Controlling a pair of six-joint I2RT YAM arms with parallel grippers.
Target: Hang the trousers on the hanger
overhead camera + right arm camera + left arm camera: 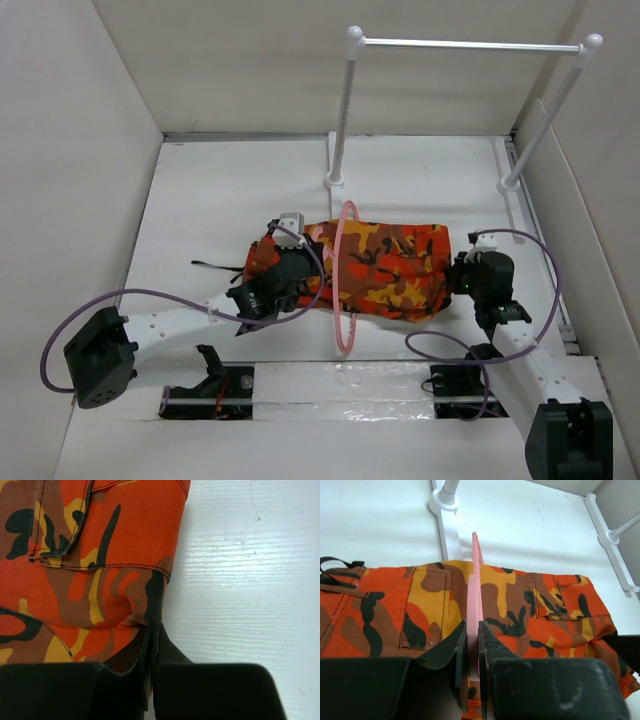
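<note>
The camouflage trousers [385,265] lie folded on the white table, with black drawstrings [215,266] trailing left. The pink hanger [346,290] stands upright around the middle of the trousers, its hook toward the left. My left gripper [300,278] is shut on the hanger's hook, seen edge-on in the left wrist view [475,600] with the trousers [420,610] beneath. My right gripper [462,272] is shut on the right edge of the trousers [90,575], pinching a fold of fabric between its fingers [165,650].
The white-and-silver rail stand [470,44] rises at the back, its two feet [334,182] on the table behind the trousers. White walls enclose the table on left, right and back. Purple cables loop off both arms.
</note>
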